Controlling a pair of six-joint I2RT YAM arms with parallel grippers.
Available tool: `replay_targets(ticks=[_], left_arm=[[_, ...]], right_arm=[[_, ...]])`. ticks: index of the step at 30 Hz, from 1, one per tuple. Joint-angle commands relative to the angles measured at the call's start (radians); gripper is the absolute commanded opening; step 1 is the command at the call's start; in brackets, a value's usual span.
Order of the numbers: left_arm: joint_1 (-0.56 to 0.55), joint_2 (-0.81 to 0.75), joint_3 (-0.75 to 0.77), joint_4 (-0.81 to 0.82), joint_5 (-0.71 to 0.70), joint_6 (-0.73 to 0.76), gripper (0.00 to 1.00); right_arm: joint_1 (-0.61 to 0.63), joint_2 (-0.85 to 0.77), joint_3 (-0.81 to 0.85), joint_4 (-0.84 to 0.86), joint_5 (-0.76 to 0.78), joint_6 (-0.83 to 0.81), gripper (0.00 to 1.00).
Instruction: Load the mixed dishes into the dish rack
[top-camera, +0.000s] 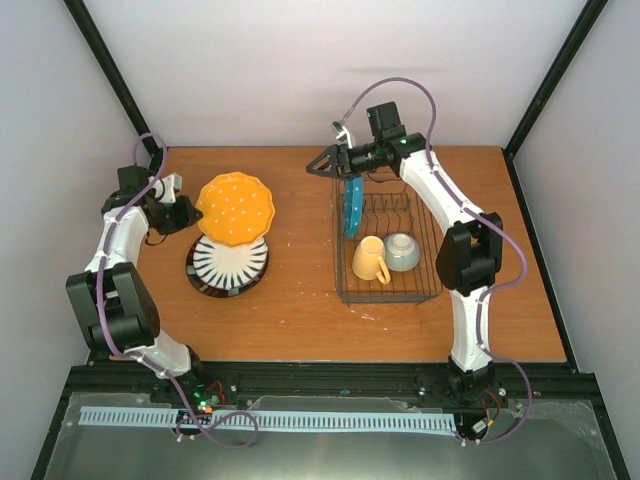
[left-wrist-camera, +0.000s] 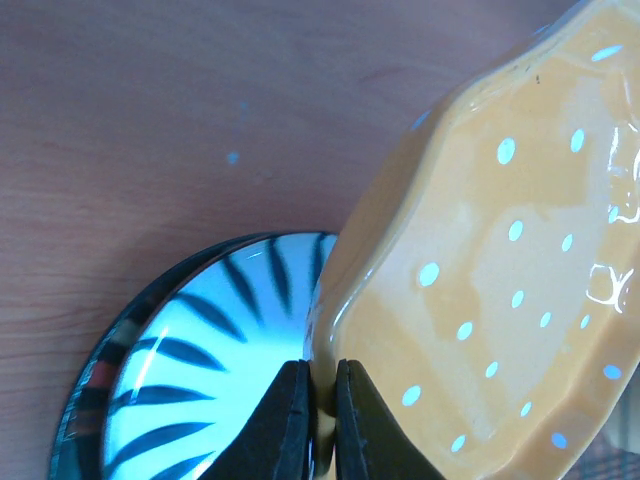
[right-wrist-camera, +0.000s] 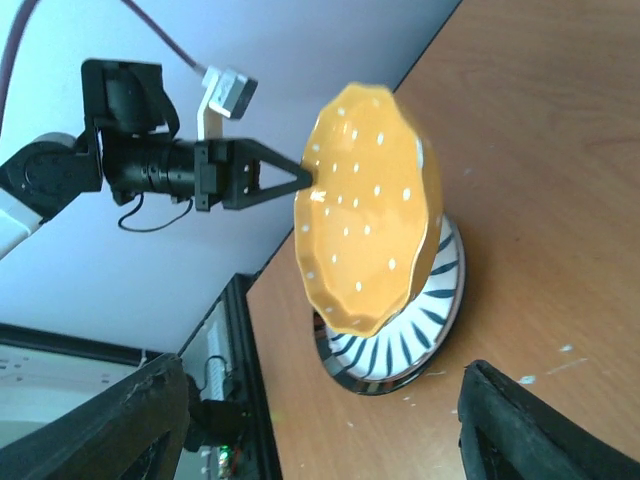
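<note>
My left gripper (top-camera: 196, 213) (left-wrist-camera: 322, 366) is shut on the rim of the orange dotted plate (top-camera: 235, 208) (left-wrist-camera: 500, 280). It holds the plate tilted above the black-and-white striped plate (top-camera: 228, 266) (left-wrist-camera: 200, 345). The striped plate lies on a dark-rimmed plate (top-camera: 199, 283) (left-wrist-camera: 88, 385). The dish rack (top-camera: 392, 292) stands at the right. In it are the teal plate (top-camera: 352, 205) standing upright, the yellow mug (top-camera: 369, 260) and the pale green bowl (top-camera: 402, 251). My right gripper (top-camera: 318, 168) (right-wrist-camera: 322, 368) is open and empty above the rack's far left corner. Its wrist view shows the orange plate (right-wrist-camera: 370, 210) and the striped plate (right-wrist-camera: 432, 300).
The wooden table (top-camera: 300, 320) has black frame posts at its far corners and white walls round it. The plate stack sits left of the middle. The rack fills the right middle. A black rail runs along the near edge.
</note>
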Motion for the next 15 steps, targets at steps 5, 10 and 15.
replay_targets(ticks=[5, 10, 15], left_arm=[[-0.022, -0.102, 0.084, 0.176, 0.321, -0.141, 0.01], [-0.067, -0.086, 0.111, 0.196, 0.336, -0.156, 0.01], [-0.099, -0.082, 0.116, 0.23, 0.342, -0.181, 0.01]], right_arm=[[0.067, 0.042, 0.026, 0.012, -0.111, -0.007, 0.73], [0.115, 0.066, 0.055, -0.001, -0.103, -0.004, 0.74], [0.153, 0.107, 0.138, -0.022, -0.108, 0.002, 0.74]])
